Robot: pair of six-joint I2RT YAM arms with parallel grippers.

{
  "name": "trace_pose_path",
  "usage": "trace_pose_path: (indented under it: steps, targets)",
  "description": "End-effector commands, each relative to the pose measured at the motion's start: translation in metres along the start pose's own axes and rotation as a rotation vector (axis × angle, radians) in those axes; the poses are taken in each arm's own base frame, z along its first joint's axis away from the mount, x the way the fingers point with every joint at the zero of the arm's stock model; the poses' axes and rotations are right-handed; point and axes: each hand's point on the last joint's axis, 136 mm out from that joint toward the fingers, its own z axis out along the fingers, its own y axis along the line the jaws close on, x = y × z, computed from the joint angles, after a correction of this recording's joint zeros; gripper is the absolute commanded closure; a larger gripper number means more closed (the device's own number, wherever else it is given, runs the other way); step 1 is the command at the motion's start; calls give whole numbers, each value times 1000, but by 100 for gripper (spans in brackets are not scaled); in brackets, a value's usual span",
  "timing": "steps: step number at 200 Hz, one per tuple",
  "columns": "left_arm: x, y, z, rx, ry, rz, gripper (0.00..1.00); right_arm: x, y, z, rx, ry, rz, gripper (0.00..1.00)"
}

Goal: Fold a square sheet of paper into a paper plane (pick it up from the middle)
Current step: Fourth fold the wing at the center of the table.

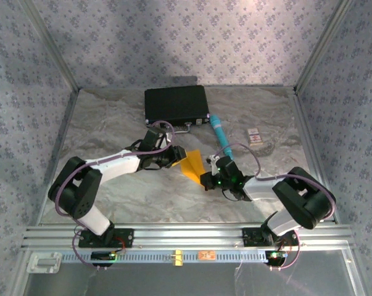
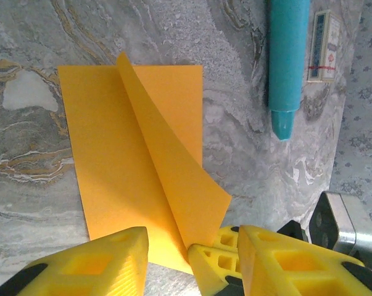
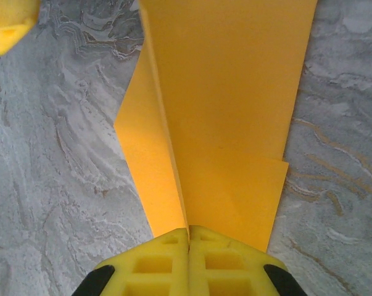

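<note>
Operator: Yellow fingers (image 2: 105, 262) of the left gripper (image 2: 192, 233) sit nearest the lens. State?

Manual: Jaws stand partly apart and hold nothing. They straddle the near corner of the square sheet of paper (image 2: 111, 154).

Operator: Location of the sheet?

Manual: In the top view it lies mid-table between the two grippers, with the left gripper at its 10 o'clock and the right gripper (image 3: 189, 233) at its 4 o'clock. Most of the sheet lies flat on the marble table (image 2: 247, 154). One raised flap (image 2: 173, 179) stands up along a diagonal line.

Operator: Right gripper?

Manual: Closed, pinching the flap at its near end. Its tips lie across the sheet from the left gripper's fingers.

Operator: Step in hand?

Manual: Judged as forming a fold. Recommended procedure:
1. Maintain the right pinch so that the flap does not spring back.
2. Lower the left jaws onto the flat layer at 9 o'clock of the fold line to pin it.
3. Lay the flap edge to edge, then press from the pinched corner outward.

Operator: Cautions?

Manual: The table looks smooth, so an unpinned sheet may slide. The fingers of both grippers are only about a sheet's width apart, so approach slowly. A teal tube (image 2: 287, 61) at 1 o'clock and a small card (image 2: 324, 43) at 2 o'clock are well apart from the sheet.
</note>
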Motion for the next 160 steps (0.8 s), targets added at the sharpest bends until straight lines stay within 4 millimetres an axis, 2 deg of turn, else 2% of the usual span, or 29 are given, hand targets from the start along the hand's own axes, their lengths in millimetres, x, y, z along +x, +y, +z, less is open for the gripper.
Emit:
trace_pose_path:
  steps: [1, 80, 160]
  targets:
    - [5, 1, 7, 15, 33, 12, 61, 7, 4, 1, -64, 23, 62, 95]
    - [18, 0, 30, 6, 110, 36, 82, 6, 1, -1, -137, 13, 175, 95]
    - [33, 25, 54, -64, 162, 13, 87, 5, -1, -2, -206, 36, 293, 95]
